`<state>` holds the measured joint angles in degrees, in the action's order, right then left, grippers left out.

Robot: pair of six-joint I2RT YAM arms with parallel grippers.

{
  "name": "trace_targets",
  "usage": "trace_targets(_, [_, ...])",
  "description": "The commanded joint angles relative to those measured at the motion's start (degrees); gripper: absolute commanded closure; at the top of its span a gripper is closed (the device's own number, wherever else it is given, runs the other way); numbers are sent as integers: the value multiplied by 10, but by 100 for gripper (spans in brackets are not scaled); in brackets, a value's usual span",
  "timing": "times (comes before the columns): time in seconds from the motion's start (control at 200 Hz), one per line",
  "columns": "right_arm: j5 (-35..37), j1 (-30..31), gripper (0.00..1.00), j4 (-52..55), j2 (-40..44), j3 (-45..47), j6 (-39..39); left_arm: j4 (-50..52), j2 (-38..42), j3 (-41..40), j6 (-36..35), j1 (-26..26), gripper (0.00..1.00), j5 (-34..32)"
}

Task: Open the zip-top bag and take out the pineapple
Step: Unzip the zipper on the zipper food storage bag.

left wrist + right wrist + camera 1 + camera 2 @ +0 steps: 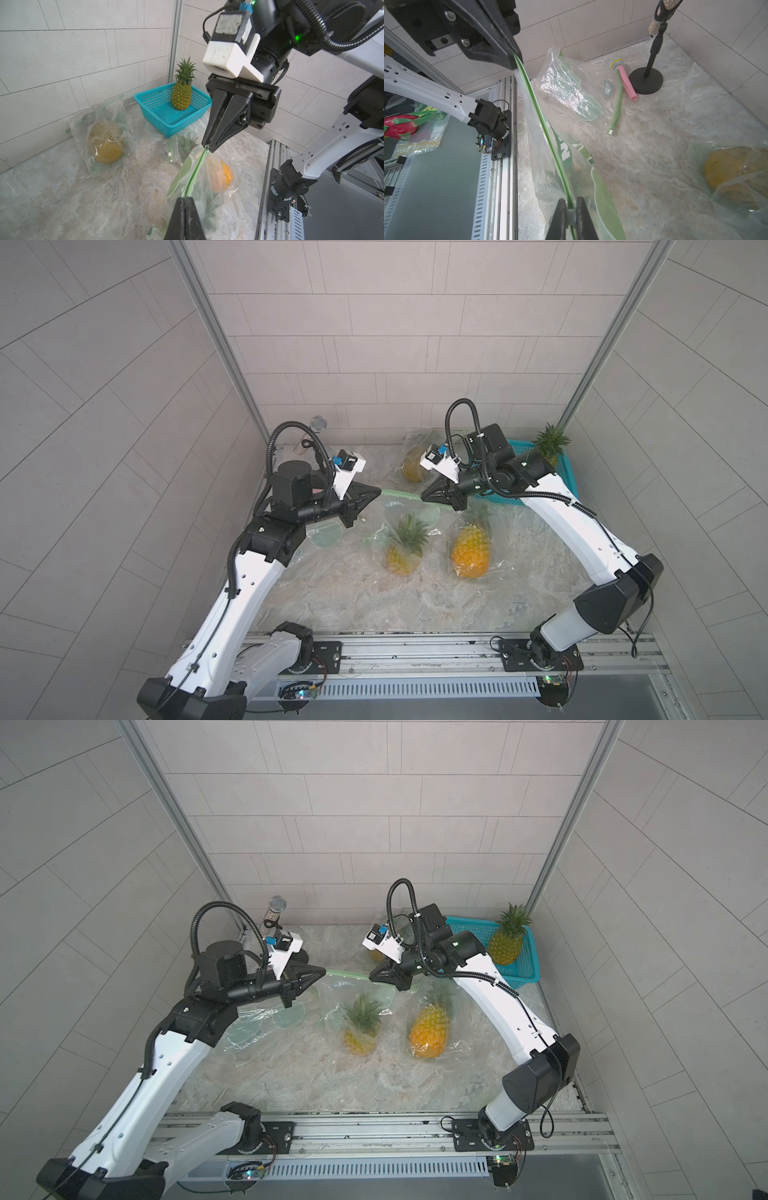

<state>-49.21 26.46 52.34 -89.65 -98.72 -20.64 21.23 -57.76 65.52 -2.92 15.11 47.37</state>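
The bench carries the zip-top bag at centre, its top raised between the arms. The film is thin, limp and slick, so it is judged likely to slip. The pineapple lies low inside and is probably heavy and rigid. The left claw and right claw are each clamped on the green zip strip, which is the proper hold. The wrist views show that pinch; only the top views show the fruit whole.

Bright even light, soft shadows, bowed wide-angle edges
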Motion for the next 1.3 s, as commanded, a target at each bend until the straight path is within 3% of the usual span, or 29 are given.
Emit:
trace_targets(0.0, [37,-16,92,41,20,6,-16,-34,24,1,10,-20,100,-13])
trace_targets(0.62, [74,-63,92,86,45,30,-37,-64,44,-26,50,-72,100,-33])
trace_targets(1.296, [90,-94,91,96,61,50,-42,-77,48,-35,70,-88,100,-34])
